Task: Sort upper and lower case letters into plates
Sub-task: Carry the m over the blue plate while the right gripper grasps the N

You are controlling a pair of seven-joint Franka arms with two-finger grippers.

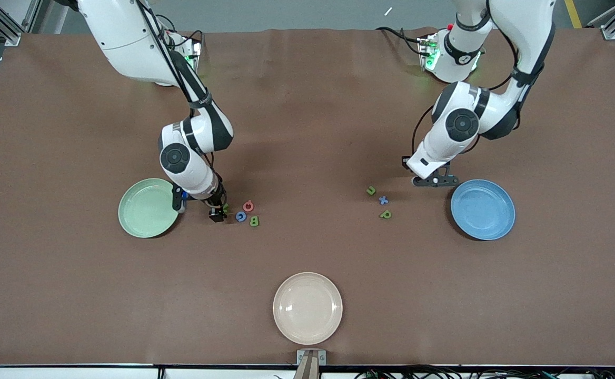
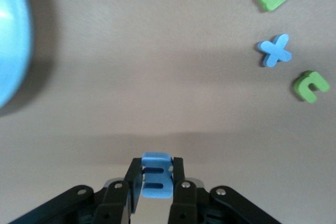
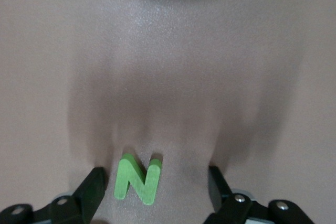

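My left gripper (image 2: 156, 164) is shut on a blue letter (image 2: 156, 178), held upright between its fingers. It hangs (image 1: 436, 182) over the table beside the blue plate (image 1: 483, 209), with a green letter (image 1: 371, 190), a blue x (image 1: 383, 200) and another green letter (image 1: 385, 214) lying close by. My right gripper (image 3: 157, 179) is down at the table beside the pale green plate (image 1: 147, 207). It stands open around a flat green N (image 3: 137, 178), neither finger touching it. A red letter (image 1: 248, 206), a blue one (image 1: 240, 216) and a green B (image 1: 254, 221) lie beside that gripper (image 1: 217, 215).
A cream-white plate (image 1: 307, 307) sits near the table's front edge, nearer to the front camera than both letter groups. The brown table stretches between the two groups of letters. Cables and the arm bases stand along the table's back edge.
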